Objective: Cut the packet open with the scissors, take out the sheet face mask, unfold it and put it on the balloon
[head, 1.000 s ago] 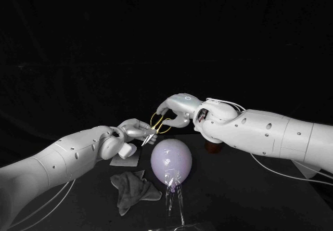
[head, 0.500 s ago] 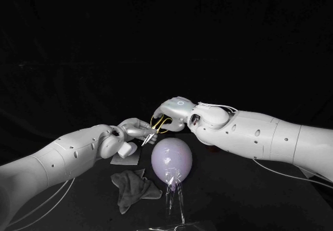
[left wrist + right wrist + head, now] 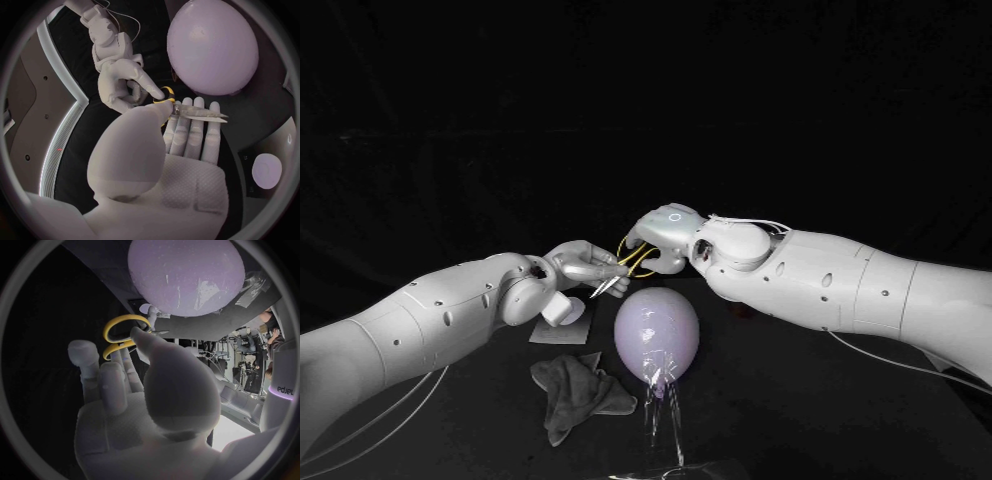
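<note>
Two robot hands meet at the scissors (image 3: 620, 270) just above the balloon (image 3: 656, 335): left robot hand (image 3: 581, 268) pinches the blades, I'd guess to steady them while the right robot hand (image 3: 664, 235) fingers the yellow loops (grip unclear), packet (image 3: 557, 336) lying on the surface (image 3: 776, 400) beside the balloon.

Lilac balloon (image 3: 655, 333), yellow-handled scissors (image 3: 630, 261), grey cloth (image 3: 577, 395), black table (image 3: 805, 410).

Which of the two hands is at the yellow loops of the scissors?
The right hand: it touches the loops of the scissors, while the left hand holds the blade end.
</note>
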Controlling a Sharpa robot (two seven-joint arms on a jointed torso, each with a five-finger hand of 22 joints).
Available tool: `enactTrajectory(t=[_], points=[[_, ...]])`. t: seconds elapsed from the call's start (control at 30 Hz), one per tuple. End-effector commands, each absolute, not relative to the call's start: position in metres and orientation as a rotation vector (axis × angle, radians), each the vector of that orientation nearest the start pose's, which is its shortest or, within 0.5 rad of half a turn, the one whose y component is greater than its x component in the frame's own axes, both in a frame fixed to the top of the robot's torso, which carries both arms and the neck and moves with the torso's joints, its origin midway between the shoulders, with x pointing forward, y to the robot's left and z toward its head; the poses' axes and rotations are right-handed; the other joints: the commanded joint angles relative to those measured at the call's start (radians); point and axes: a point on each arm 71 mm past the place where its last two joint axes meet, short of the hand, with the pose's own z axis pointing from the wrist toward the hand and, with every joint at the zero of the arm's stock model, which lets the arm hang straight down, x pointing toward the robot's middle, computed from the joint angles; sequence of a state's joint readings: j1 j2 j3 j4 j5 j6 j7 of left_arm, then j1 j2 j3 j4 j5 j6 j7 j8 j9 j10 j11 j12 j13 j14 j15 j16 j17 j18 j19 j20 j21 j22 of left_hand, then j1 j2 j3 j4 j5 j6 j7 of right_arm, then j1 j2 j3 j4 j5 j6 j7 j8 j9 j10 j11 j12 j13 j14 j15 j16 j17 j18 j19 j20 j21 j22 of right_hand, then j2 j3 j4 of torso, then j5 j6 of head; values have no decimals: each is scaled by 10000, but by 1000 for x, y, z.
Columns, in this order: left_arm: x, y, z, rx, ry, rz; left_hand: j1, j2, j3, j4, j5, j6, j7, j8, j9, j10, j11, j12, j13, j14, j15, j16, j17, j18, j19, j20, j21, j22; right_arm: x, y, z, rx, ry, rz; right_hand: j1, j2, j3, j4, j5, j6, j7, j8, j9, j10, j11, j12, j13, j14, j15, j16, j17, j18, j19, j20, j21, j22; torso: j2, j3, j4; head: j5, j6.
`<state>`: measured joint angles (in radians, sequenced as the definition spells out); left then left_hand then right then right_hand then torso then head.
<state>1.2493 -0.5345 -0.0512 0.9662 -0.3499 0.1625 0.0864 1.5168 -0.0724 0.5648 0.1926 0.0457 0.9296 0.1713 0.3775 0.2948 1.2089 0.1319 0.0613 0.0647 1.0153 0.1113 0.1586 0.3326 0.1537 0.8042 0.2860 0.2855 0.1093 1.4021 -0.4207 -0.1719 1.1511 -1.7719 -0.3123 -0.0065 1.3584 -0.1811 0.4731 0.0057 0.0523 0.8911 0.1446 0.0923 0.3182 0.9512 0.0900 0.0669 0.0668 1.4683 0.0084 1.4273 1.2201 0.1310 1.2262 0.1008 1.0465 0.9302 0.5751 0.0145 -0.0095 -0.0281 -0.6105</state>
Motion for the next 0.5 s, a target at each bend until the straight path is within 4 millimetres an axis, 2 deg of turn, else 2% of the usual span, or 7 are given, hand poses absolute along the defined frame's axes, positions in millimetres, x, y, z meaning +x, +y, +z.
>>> enactTrajectory(t=[0.03, 0.27, 0.5], points=[[568, 183, -198, -7166, 19703, -14055, -58, 76, 559, -609, 31, 57, 18, 57, 373, 110, -72, 20, -2, 72, -15, 26, 13, 54, -3, -3, 43, 17, 549, -73, -139, -7424, 14170, 4493, 93, 43, 4, -65, -33, 63, 1, 35, 17, 99, -2, 56, 13, 394, -71, 5, 18, 43, 18, -51, 20, 24, 0, -1, 8, -19, 6], [565, 178, -187, -6817, 19665, -14372, -67, 76, 570, -627, 30, 57, 19, 59, 379, 110, -72, 20, -2, 72, -15, 25, 18, 51, -11, -3, 47, 19, 549, -69, -145, -7506, 14251, 4433, 101, 120, 62, -63, -33, 137, -10, 69, 35, 236, -21, 85, 19, 409, -94, 22, 47, 28, 56, -79, 65, 100, 15, -8, 16, -15, 42], [564, 175, -180, -6611, 19633, -14569, -72, 75, 574, -634, 30, 56, 20, 60, 382, 110, -71, 20, -2, 72, -15, 25, 19, 50, -15, -4, 48, 20, 548, -67, -150, -7612, 14433, 4424, 100, 161, 154, -74, -32, 249, -36, 119, 62, 495, -53, 147, 30, 423, -129, 36, 60, -7, 151, -113, 195, 285, 20, -8, 3, -20, -2]])
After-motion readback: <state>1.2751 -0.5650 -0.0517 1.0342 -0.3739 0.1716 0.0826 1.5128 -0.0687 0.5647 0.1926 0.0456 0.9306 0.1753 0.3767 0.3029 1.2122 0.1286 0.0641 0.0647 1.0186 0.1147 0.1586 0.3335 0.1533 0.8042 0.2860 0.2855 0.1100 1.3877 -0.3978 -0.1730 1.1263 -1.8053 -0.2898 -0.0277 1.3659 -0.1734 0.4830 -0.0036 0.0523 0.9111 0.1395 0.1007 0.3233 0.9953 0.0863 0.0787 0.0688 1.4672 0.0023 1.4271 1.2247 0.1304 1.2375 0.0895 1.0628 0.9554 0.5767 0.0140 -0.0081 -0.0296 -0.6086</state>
